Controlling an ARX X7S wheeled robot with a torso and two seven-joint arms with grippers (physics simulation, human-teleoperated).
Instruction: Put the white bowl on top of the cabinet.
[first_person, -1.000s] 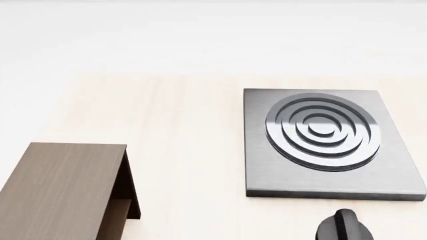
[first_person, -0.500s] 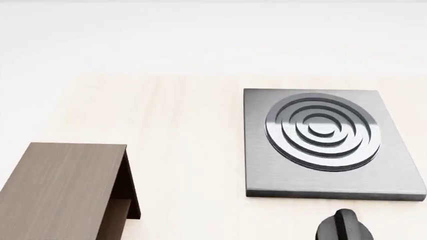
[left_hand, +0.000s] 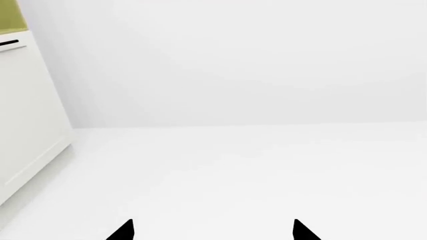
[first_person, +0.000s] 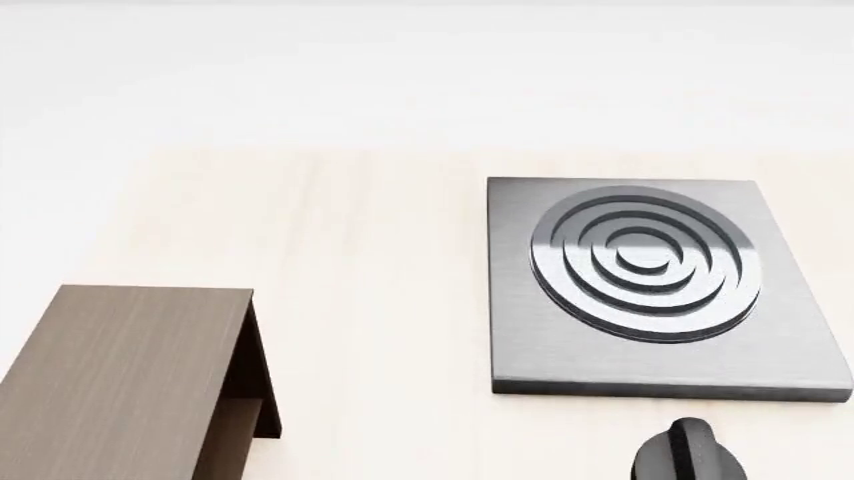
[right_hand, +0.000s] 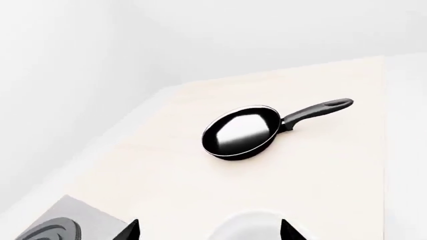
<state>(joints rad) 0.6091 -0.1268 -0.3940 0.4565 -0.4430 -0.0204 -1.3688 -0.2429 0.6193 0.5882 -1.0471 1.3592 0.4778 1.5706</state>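
Observation:
The white bowl shows only in the right wrist view, as a pale rounded rim at the frame's edge on the light wood table. My right gripper is open, its black fingertips wide apart, with the bowl lying between them, closer to one tip. The dark brown cabinet stands at the near left in the head view, its flat top bare. My left gripper is open over white floor, holding nothing. The bowl is out of the head view.
A grey square stove plate with ringed burner lies at the right of the table. A black frying pan sits beyond the bowl, handle pointing away. A grey stove knob with a black grip bar shows at the near right. A white unit stands near the left gripper.

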